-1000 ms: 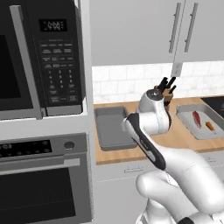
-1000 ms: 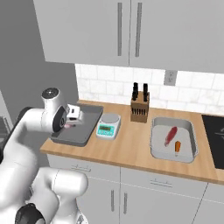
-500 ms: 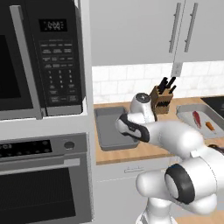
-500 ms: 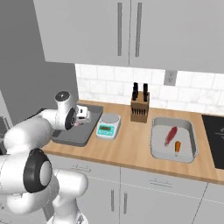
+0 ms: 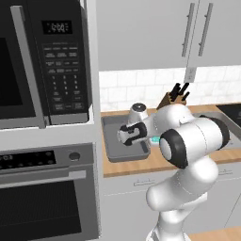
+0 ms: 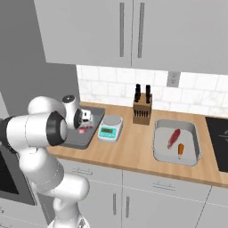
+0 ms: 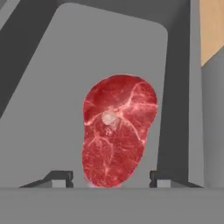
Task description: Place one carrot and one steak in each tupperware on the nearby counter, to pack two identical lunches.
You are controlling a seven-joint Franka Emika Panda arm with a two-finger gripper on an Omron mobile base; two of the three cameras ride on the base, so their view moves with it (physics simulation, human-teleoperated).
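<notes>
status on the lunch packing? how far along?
Done: the right tupperware holds a steak and a carrot. In hand: a second steak sits over the left tupperware, between the spread fingers; whether it's released is unclear. Left: a carrot for the left one.

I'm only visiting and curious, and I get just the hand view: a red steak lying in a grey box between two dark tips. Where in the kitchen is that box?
Observer: That tupperware sits at the left end of a wooden counter, right beside a tall unit with a microwave.
Operator: Is there another box like it?
Observer: Yes, a second tupperware stands further right on the counter, holding a steak and a carrot.
Operator: Anything between the two boxes?
Observer: A small kitchen scale, with a knife block nearer the tiled wall.
</notes>
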